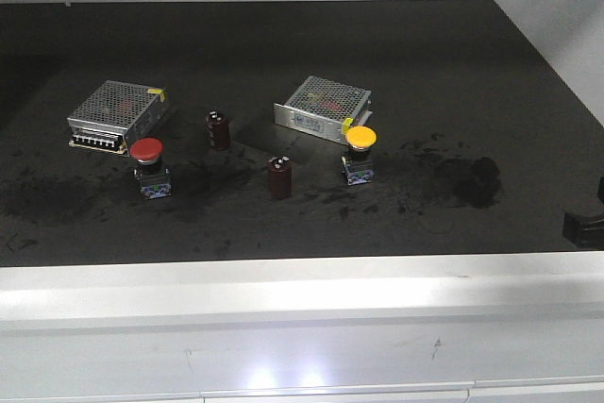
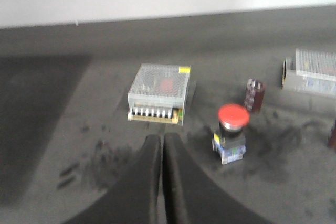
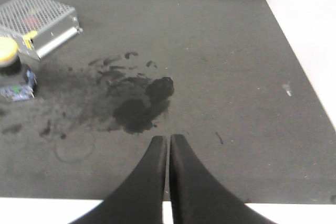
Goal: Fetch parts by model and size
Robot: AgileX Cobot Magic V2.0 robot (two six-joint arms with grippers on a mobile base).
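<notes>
Push-button switch with a red mushroom cap (image 1: 147, 165) stands upright on its blue-grey block base in the left half of the front view, a little below the middle height. The push-button switch with a yellow cap (image 1: 359, 153), on the same kind of base, stands upright in the right half at almost the same height. The two are well apart. Both rest on the black, scuffed worktop (image 1: 444, 54).

Just above and left of the red switch lies a silver metal box with a mesh top (image 1: 118, 115), its row of terminals turned to the lower edge of the frame. A second silver mesh-topped box (image 1: 324, 109) lies just above and left of the yellow switch, very near it; whether they touch I cannot tell. Between the two switches stands a dark maroon cylinder (image 1: 218, 129), up and to the right of the red switch. A second dark maroon cylinder (image 1: 279, 177) stands lower, close to the centre of the frame.

In the left wrist view the left claw (image 2: 162, 139) is at the bottom centre. Its two black fingers (image 2: 142, 182) are pressed together with only a thin slit between them, and they grasp nothing. The red switch is to the right of the tips and apart from them. In the right wrist view the right claw (image 3: 168, 139) is likewise clenched and empty at the bottom centre. A dark stain (image 3: 139, 106) marks the worktop just above its tips, and the yellow switch is at the left edge, well apart.
</notes>
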